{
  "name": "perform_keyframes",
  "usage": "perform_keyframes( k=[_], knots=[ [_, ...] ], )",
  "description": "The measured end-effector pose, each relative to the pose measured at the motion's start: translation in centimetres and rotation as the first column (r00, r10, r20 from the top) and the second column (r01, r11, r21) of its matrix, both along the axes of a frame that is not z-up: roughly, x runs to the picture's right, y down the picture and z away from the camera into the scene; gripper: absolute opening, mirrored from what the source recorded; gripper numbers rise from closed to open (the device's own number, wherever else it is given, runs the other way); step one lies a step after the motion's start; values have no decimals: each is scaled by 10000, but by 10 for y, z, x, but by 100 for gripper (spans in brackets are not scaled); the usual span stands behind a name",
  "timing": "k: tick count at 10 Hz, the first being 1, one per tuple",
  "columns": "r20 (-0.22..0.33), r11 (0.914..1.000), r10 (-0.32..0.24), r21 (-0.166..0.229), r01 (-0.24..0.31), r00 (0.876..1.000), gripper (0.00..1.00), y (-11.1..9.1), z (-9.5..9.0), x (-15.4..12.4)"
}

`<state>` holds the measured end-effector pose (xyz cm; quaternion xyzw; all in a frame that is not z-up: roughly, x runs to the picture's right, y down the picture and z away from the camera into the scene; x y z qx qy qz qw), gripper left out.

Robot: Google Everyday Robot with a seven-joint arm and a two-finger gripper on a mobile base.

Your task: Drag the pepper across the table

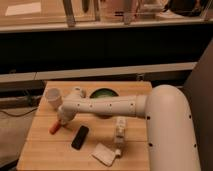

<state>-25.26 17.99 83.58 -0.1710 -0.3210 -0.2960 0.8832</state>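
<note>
The pepper (54, 128) is a small orange-red piece held in my gripper at the left part of the wooden table (45, 155). My white arm (105, 106) reaches from the right across the table. Its gripper (62, 120) is down at the pepper's upper right end, holding it. The gripper's tip is hidden behind the wrist.
A white cup (53, 97) stands at the back left. A green bowl (103, 93) sits behind the arm. A black flat object (80, 137), a white bottle (120, 131) and a white packet (104, 154) lie in the front middle. The table's left edge is close to the pepper.
</note>
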Motion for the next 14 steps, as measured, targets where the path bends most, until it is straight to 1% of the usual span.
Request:
perform_keyframes(
  k=[2,7,9,14],
  knots=[
    [-96,10000,-61,55,62,9999,0,-3,4,5],
    [28,9999,-150,41,150,9999,0,-10,8,17],
    [56,9997,-180,148,179,9998,0,-13,8,22],
    [-250,9984,-253,496,265,9994,0,-20,10,31]
  ],
)
